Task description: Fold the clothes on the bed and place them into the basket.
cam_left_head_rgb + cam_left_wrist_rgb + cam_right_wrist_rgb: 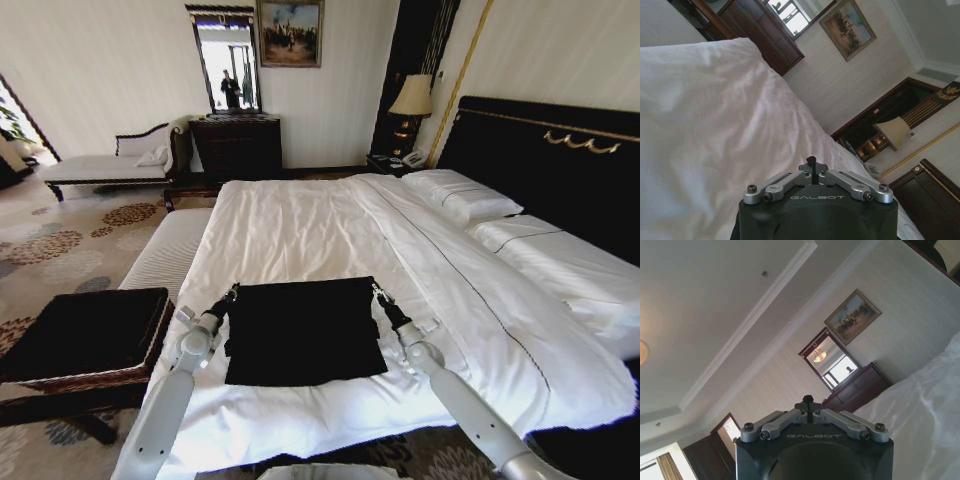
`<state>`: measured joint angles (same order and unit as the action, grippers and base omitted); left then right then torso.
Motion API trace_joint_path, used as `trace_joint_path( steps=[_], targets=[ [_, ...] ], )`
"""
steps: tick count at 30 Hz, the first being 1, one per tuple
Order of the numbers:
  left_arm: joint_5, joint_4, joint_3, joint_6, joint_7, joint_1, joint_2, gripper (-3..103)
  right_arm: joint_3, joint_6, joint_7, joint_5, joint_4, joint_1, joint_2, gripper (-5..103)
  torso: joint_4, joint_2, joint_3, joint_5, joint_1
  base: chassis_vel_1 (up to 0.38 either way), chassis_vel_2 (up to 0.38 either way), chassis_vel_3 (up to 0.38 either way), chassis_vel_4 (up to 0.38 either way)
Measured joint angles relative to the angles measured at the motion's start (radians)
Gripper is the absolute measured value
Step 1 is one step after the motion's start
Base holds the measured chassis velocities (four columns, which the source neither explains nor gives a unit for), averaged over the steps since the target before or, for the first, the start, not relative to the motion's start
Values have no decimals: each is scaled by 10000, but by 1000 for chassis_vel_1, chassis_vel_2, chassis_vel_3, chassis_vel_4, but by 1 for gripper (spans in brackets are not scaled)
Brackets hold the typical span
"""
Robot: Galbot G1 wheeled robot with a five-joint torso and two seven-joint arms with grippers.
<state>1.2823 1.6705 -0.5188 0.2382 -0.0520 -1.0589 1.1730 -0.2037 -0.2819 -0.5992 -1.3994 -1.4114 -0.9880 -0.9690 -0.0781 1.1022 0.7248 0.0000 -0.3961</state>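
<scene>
Both arms flank folded T-shirt (pixel 302 330).

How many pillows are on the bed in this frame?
2. One pillow lies nearest the bedside lamp, against the black headboard. The second pillow lies beside it, closer to the robot's right. More may be hidden past the frame's right edge.
</scene>
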Motion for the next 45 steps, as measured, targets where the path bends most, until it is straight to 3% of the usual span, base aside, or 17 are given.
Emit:
trace_joint_path(
  steps=[13, 21, 25, 27, 29, 31, 32, 34, 35, 38, 39, 42, 44, 45],
  targets=[
    [1376, 3532, -1279, 100, -424, -1070, -928, 1, -2073, -279, -468, 7, -3347, -1557, 849, 0, 4, 3, -2, -2, 0, 0, 0, 0, 0],
    [1400, 5173, -2139, 157, -840, -2481, -919, 1, -2988, -474, -371, 629, -4412, -2912, 852, 0, 2, 2, -2, 0, 0, 0, 0, 0, 0],
    [696, 6885, -2846, 152, -1212, -4429, -697, 1, -4107, -690, 183, 1348, -5728, -4606, 695, 0, 2, 2, -2, 0, 2, 0, 0, 0, 0],
    [560, 7324, -3039, 150, -1325, -4855, -649, 1, -4384, -692, 308, 1385, -6091, -4929, 692, 0, 1, 2, -2, -1, 3, 0, 0, 0, 0],
    [502, 8167, -3534, 204, -1705, -5606, -599, 1, -5066, -596, 939, 1396, -6969, -5512, 732, 0, 1, 4, -3, 2, 3, 0, 0, 0, 0],
    [737, 8401, -4028, 362, -2186, -6007, -599, 1, -5573, -262, 2177, 1491, -7744, -5767, 851, 0, 1, 4, -4, 0, 5, 0, 0, 0, 0],
    [737, 8401, -4028, 362, -2186, -6007, -599, 1, -5573, -262, 2177, 1491, -7744, -5767, 851, 0, 1, 4, -4, 0, 5, 0, 0, 0, 0],
    [1038, 8456, -4354, 621, -2674, -5975, -664, 1, -5676, 265, 3881, 1475, -8296, -5577, 1055, 0, 1, 4, -4, -3, 5, 0, 0, 0, 0],
    [710, 8293, -3752, 1027, -2842, -5192, -869, 1, -4550, 1263, 6527, 1487, -8056, -4400, 1522, 0, 4, 4, -2, -4, 2, 0, 0, 0, 0],
    [-412, 6500, -2531, 1186, -2453, -4311, -947, 1, -2339, 1480, 6844, 2300, -5839, -2902, 1662, 0, 1, 1, 0, 6, 2, 0, 0, 0, 0],
    [-412, 6500, -2531, 1186, -2453, -4311, -947, 1, -2339, 1480, 6844, 2300, -5839, -2902, 1662, 0, 1, 1, 0, 6, 2, 0, 0, 0, 0],
    [-1305, 3681, -810, 1127, -2244, -2714, -835, 1, 5, 1492, 6832, 2650, -3192, -1047, 1314, 0, 8, -2, 4, -11, -2, 0, 0, 0, 0],
    [-1795, 1801, 131, 920, -2041, -1359, -677, 1, 1201, 1456, 6765, 2707, -1359, 75, 834, 0, 2, -4, 5, 2, -5, 0, 0, 0, 0],
    [-1795, 1801, 131, 920, -2041, -1359, -677, 1, 1201, 1456, 6765, 2707, -1359, 75, 834, 0, 2, -4, 5, 2, -5, 0, 0, 0, 0]
  ],
)
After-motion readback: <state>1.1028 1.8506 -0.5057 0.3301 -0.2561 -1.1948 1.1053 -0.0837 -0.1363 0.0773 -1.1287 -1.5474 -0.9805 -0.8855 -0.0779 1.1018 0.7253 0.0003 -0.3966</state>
